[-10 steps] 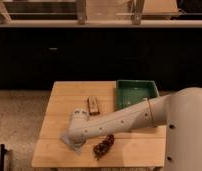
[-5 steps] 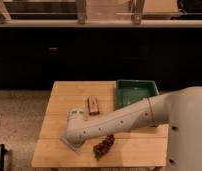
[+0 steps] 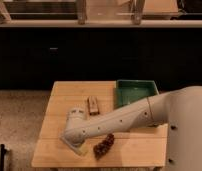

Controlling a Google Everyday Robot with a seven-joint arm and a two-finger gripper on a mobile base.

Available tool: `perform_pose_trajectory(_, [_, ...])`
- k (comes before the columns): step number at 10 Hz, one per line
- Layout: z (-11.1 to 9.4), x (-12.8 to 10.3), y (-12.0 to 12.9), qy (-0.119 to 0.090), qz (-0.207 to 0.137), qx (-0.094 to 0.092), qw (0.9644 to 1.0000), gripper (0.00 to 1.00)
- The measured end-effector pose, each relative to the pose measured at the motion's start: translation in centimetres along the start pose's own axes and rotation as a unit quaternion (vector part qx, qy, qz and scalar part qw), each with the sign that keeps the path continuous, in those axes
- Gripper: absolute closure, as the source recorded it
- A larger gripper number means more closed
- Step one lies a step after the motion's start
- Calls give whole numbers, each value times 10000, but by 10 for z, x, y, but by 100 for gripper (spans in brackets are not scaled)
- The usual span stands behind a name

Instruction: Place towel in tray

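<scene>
I see my end effector (image 3: pixel 74 146) low at the counter's (image 3: pixel 59 102) lower left, grip state unclear, tray (image 3: pixel 136 92) upper right.

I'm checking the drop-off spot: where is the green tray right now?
The tray sits at the table's far right corner, right of the wooden block; the gripper is low at the front left.

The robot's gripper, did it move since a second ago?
Yes, slightly. The gripper end of the arm has risen a little above the table.
</scene>
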Motion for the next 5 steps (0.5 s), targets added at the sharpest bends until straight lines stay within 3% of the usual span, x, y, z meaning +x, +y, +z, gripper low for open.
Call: perform_pose_trajectory(5, [6,2,-14,96,5,38,9999,20])
